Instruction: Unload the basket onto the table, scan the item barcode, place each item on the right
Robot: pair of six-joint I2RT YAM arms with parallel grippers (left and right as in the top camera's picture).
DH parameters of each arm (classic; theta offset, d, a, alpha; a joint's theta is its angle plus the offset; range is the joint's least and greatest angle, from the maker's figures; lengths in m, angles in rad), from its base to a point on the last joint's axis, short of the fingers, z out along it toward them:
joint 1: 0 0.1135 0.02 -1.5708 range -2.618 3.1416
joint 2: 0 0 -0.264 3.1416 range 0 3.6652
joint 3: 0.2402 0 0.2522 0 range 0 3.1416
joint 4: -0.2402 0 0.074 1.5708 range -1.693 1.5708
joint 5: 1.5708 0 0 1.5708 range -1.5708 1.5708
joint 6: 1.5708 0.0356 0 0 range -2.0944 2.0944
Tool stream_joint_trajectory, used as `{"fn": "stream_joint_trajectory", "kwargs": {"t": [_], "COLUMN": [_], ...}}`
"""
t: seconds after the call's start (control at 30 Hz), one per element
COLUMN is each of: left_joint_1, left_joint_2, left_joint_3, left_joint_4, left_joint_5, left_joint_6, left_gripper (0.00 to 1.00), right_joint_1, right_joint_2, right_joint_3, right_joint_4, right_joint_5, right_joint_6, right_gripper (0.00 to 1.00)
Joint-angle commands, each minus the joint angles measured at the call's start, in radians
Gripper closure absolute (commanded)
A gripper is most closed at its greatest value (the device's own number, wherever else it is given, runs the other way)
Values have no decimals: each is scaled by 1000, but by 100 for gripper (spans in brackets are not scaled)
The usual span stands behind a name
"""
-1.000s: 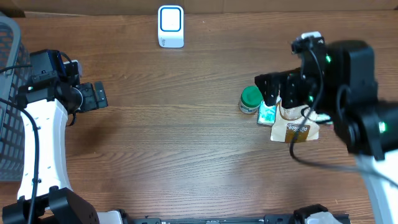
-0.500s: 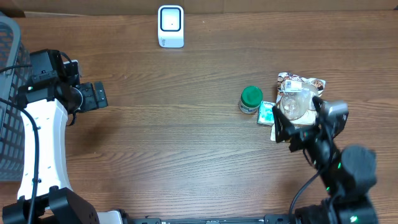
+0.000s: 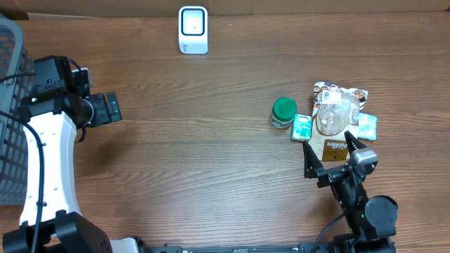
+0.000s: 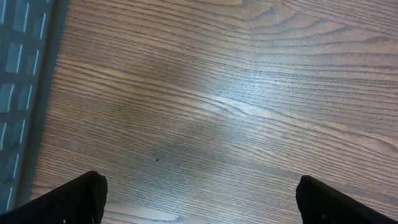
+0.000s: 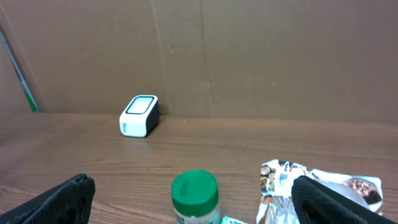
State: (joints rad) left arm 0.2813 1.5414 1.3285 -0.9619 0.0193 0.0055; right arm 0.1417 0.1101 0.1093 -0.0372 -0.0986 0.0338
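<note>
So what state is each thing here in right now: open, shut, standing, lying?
Left gripper: open, holding nothing.
Right gripper: open, holding nothing.
Jar: upright, green lid on.
Bag: lying flat, not held.
Teal packet: lying flat beside the jar.
Scanner: standing at the far edge, untouched.

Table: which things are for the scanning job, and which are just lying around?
For the job: white scanner, green-lidded jar, teal box, snack bag.
Just lying about, probably: grey basket.
</note>
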Motion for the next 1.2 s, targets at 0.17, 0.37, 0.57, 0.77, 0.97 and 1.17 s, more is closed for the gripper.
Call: {"fn": "stream_joint_trajectory", "kwargs": {"t": [0.17, 0.37, 0.57, 0.77, 0.97, 1.17], "left_joint_1": [0, 0, 0, 0, 0, 0], "left_joint_2": [2, 2, 2, 2, 2, 2], "left_joint_3": [8, 9, 8, 9, 9, 9], "left_joint_4": [1, 0, 1, 0, 1, 0], "left_joint_5": [7, 7, 7, 7, 7, 7], "left_joint_6": [-6, -6, -6, -6, -6, -6], "left_gripper": [0, 1, 0, 1, 1, 1], "right_joint_1": [-6, -6, -6, -6, -6, -6], "right_joint_2": [-108, -108, -108, -108, -107, -107], "right_joint_3": [-102, -101, -101, -101, -101, -101], "right_joint_4": [-18, -43, -43, -43, -43, -43], "right_joint_5": [52, 56, 53, 53, 53, 53], "right_joint_6": [4, 4, 4, 4, 4, 4], "right_gripper": [0, 0, 0, 0, 0, 0]}}
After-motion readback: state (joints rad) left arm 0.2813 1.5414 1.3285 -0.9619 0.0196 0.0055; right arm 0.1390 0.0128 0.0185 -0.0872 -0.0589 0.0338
